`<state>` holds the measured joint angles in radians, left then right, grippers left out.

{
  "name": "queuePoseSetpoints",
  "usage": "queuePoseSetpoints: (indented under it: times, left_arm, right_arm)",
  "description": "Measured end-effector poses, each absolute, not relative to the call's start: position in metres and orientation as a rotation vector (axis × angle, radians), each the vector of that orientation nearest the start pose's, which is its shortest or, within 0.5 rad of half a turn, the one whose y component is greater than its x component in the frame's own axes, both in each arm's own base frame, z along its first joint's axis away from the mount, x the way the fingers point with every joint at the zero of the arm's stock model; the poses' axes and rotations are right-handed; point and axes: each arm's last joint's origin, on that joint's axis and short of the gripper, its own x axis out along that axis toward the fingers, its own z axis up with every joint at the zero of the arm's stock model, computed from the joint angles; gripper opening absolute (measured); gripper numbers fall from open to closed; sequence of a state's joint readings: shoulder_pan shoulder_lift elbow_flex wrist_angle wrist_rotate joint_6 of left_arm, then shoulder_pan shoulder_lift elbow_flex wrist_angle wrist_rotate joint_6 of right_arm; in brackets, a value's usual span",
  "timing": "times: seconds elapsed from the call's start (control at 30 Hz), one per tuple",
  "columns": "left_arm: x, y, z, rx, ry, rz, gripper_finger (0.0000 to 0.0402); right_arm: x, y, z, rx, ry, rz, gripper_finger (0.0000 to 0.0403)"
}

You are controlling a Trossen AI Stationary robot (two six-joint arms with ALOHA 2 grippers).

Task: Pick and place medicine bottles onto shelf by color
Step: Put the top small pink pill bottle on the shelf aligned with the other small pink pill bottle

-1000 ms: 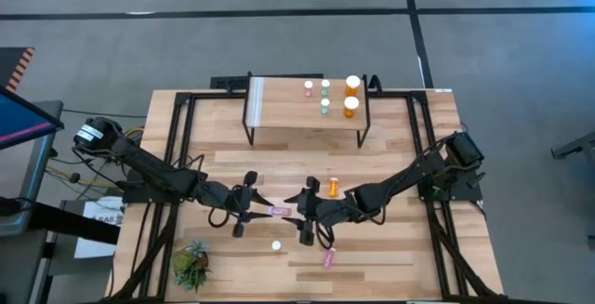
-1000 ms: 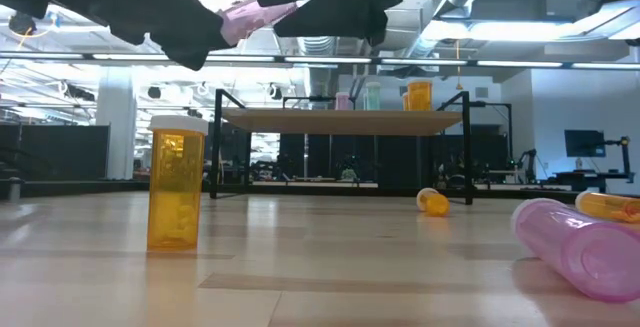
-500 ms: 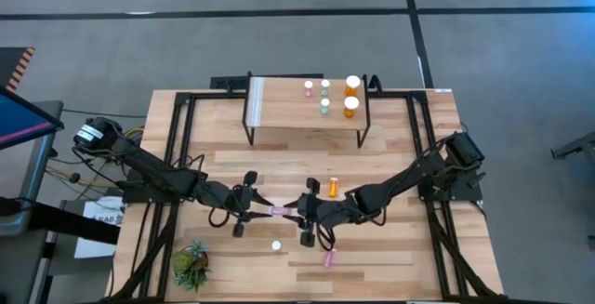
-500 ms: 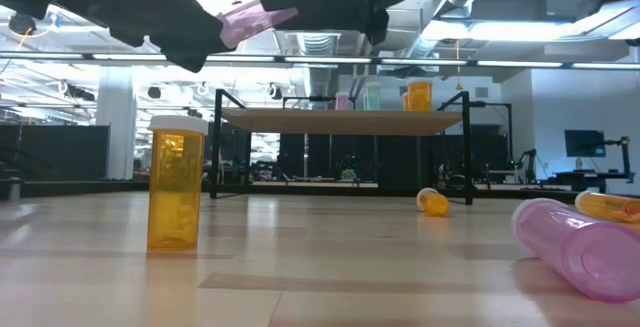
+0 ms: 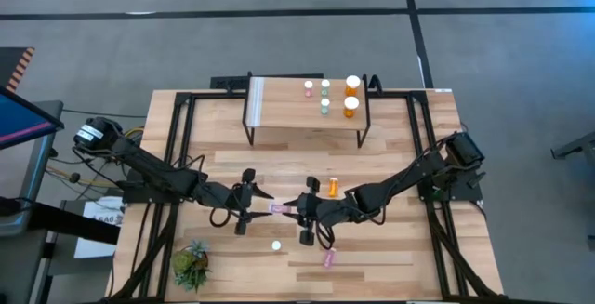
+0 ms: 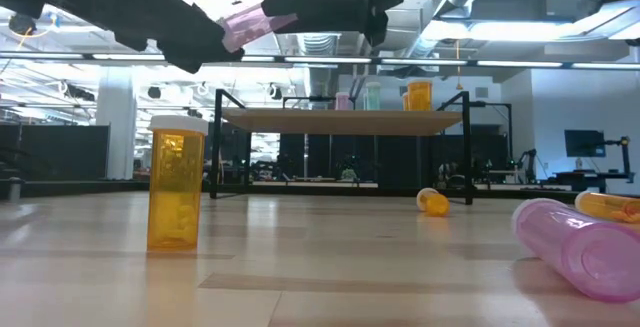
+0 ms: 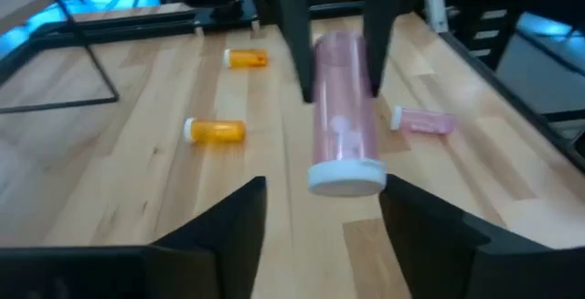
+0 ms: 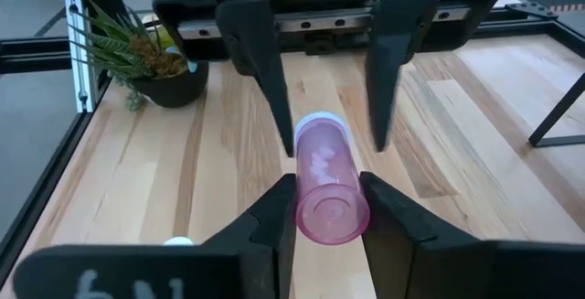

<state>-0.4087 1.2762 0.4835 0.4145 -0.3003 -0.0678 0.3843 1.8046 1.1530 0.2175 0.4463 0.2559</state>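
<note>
Since the earlier frames the left pincer (image 5: 257, 204) has spread its fingers off the pink bottle (image 5: 278, 210), which the right pincer (image 5: 299, 210) has clenched at its base end; from above the bottle is a small pink sliver between the two dark arms, over the middle of the surface (image 5: 390, 155), and the contact is hard to make out; on the shelf (image 5: 279, 109) stand one pink, two teal and two larger orange bottles, tiny at this size; a small orange bottle (image 5: 334, 188) and another pink one (image 5: 328, 258) lie near the right arm, a white-capped bottle (image 5: 276, 244) stands close by, a plant (image 5: 191, 264) sits at the near left corner.

Low view: both arms are cut off by the upper edge; the pink bottle hangs tilted up there; an upright orange bottle (image 6: 176, 184) stands in front.

Left wrist view: its own fingers stand apart from the white cap, the far end hidden between the other fingers.

Right wrist view: its fingers press the bottle's base; the cap end is partly hidden.
</note>
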Motion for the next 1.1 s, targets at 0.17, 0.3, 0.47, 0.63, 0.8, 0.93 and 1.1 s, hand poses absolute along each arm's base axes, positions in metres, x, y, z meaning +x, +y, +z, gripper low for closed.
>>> queuePoseSetpoints:
  times: [0.17,0.3,0.47,0.63,0.8,0.93,1.1]
  left_arm:
    - [0.227,-0.095,0.188,0.116,0.355,-0.073,0.0237]
    - [0.22,-0.098,0.196,0.146,0.333,-0.045,0.0248]
    - [0.204,-0.1,0.207,0.151,0.298,-0.054,0.0249]
    - [0.182,-0.095,0.206,0.132,0.208,-0.063,0.0249]
    - [0.169,-0.087,0.201,0.069,-0.023,-0.134,0.0249]
    - [0.167,-0.082,0.196,0.034,-0.14,-0.176,0.0249]
    - [0.183,-0.084,0.192,0.04,-0.132,-0.154,0.0249]
  right_arm:
    - [0.373,0.138,0.22,0.075,0.386,-0.11,0.0118]
    - [0.373,0.138,0.22,0.074,0.385,-0.11,0.0118]
    - [0.366,0.141,0.233,0.069,0.363,-0.09,0.0118]
    - [0.348,0.148,0.258,0.051,0.279,-0.056,0.0118]
    - [0.337,0.151,0.262,0.042,0.094,-0.039,0.0118]
    - [0.336,0.141,0.261,0.077,-0.093,-0.046,0.0118]
    - [0.337,0.128,0.256,0.113,-0.253,-0.018,0.0118]
